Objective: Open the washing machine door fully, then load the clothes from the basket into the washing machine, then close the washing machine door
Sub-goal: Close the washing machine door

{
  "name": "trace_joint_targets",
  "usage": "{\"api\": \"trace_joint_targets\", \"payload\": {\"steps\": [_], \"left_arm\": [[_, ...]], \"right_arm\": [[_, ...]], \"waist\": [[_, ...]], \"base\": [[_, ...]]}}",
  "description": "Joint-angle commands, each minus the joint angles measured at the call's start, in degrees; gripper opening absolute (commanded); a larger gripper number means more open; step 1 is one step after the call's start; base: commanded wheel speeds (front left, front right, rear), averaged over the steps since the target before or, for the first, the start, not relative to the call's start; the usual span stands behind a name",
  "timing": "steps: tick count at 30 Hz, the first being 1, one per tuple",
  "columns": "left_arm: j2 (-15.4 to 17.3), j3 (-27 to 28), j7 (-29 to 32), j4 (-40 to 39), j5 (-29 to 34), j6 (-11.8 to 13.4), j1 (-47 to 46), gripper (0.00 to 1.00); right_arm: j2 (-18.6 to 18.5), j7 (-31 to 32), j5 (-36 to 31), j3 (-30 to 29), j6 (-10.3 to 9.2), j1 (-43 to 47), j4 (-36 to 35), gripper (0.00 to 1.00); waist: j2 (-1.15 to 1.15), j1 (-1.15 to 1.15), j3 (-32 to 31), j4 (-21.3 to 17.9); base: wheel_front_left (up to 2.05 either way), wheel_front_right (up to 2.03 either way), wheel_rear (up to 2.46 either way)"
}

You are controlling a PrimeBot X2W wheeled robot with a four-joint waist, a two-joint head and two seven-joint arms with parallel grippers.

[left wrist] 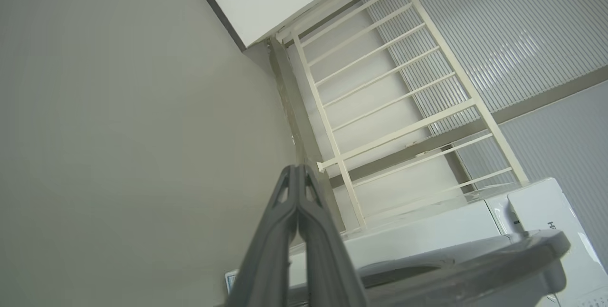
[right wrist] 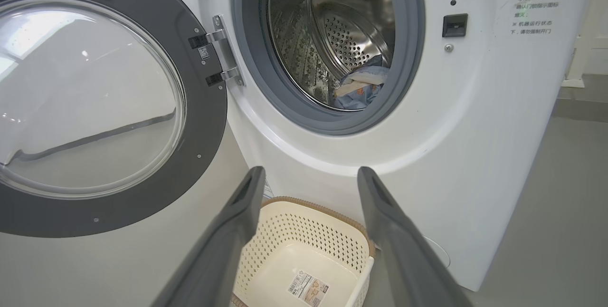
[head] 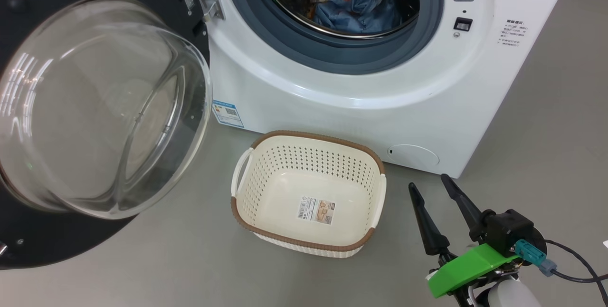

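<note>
The white washing machine (head: 361, 107) (right wrist: 475, 131) stands with its round black-rimmed door (head: 95, 107) (right wrist: 95, 102) swung wide open to the left. Blue and cream clothes (head: 354, 0) (right wrist: 358, 89) lie inside the steel drum. On the floor in front, the cream basket (head: 308, 152) (right wrist: 304, 221) holds nothing but a label sticker. My right gripper (head: 430, 186) (right wrist: 311, 178) is open and empty, low to the right of the basket, fingers pointing at the machine. My left gripper (left wrist: 297, 171) is shut with nothing in it, pointing about level past the machine's side and the door (left wrist: 456, 269).
Grey floor (head: 546, 155) spreads around the machine and basket. In the left wrist view a pale wall (left wrist: 118, 131), a cream railing frame (left wrist: 389, 102) and ribbed grey panels (left wrist: 498, 36) stand behind the machine. A black cable (head: 574, 259) trails from my right wrist.
</note>
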Motion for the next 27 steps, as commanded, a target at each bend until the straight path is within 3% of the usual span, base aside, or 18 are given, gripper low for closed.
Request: {"api": "trace_joint_targets", "payload": {"steps": [1,16,27], "left_arm": [[5.02,1.49,3.25,0.00,-1.76,-0.35,-1.66,0.00],[4.10,3.19,15.94,2.38,-10.95,-0.50,-1.85,0.00],[1.50,3.17,24.90,-1.56,-15.58,-0.53,2.00,0.00]], "right_arm": [[0.25,-0.27,-0.46,1.24,0.09,-1.85,-1.33,1.00],[0.25,-0.27,-0.68,0.99,0.09,-2.40,-1.10,1.00],[0.25,-0.27,-0.11,0.89,0.09,-2.19,-0.47,1.00]], "waist": [[0.00,0.00,0.45,-0.35],[0.00,0.00,1.44,-1.01],[0.00,0.00,0.71,-1.09]], "base": [[0.00,0.00,0.00],[0.00,0.00,0.00],[0.00,0.00,0.00]]}}
